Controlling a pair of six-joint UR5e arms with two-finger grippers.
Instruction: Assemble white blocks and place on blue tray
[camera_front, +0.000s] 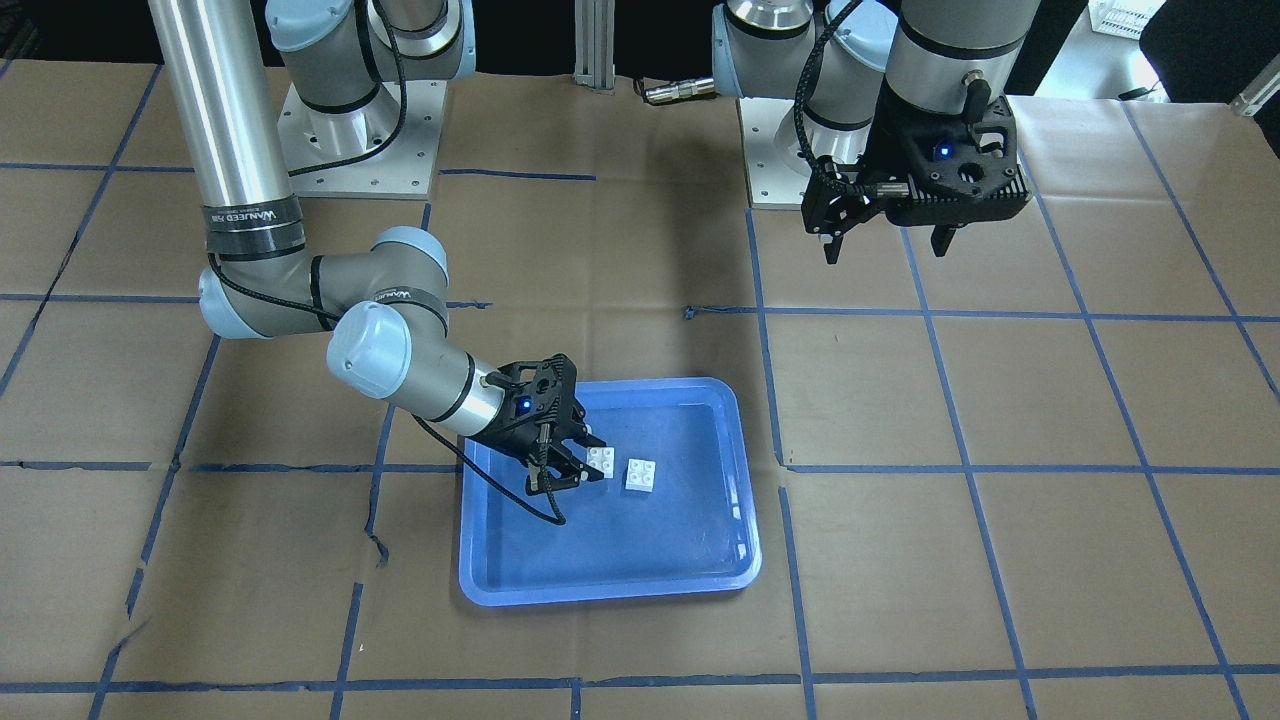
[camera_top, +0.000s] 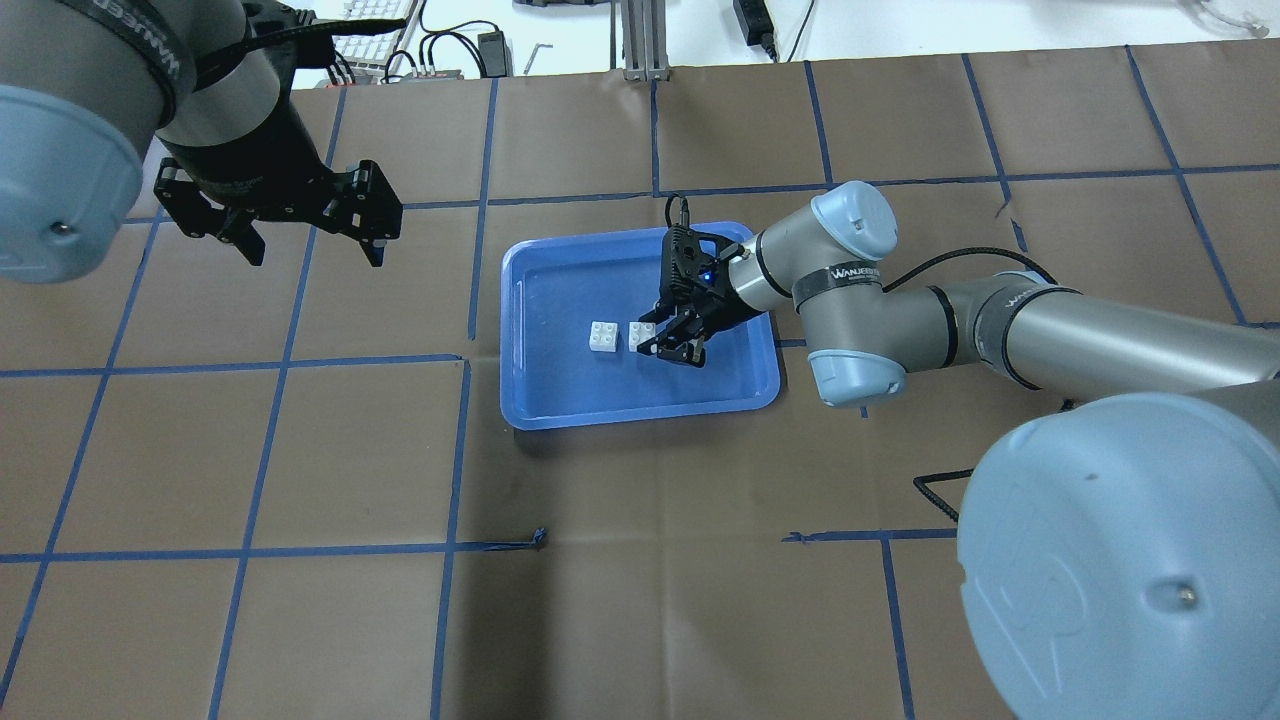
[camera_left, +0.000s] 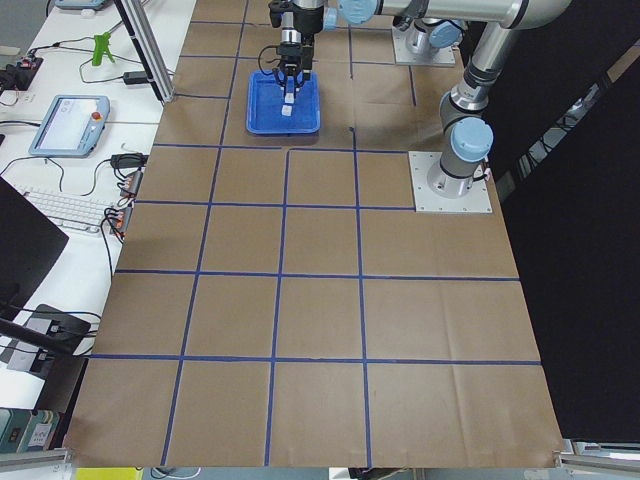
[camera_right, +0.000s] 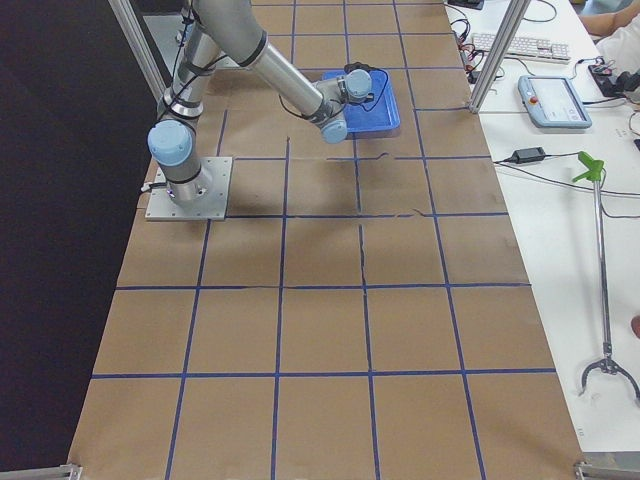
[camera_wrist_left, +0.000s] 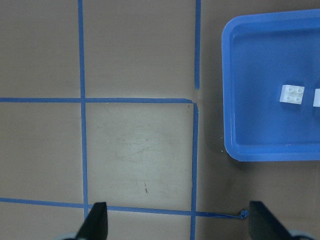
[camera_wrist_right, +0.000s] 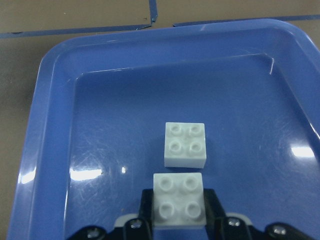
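Surface (camera_top: 640, 560): brown, gridded with blue tape. Blue tray (camera_front: 650, 545): laid flat directly beneath the right gripper (camera_front: 585, 462). Left gripper (camera_top: 314, 250): spread wide, nothing held, well clear of the tray. Right gripper: closed to block width upon the held white block (camera_wrist_right: 178, 202), with pads seen against both its sides and studs up. Second white block (camera_wrist_right: 185, 144): found on the tray floor just ahead of the right gripper's fingertips, narrowly apart from the held block, studs up, square, slightly skewed. The right gripper is judged much the nearer; lifting and stacking is indicated.
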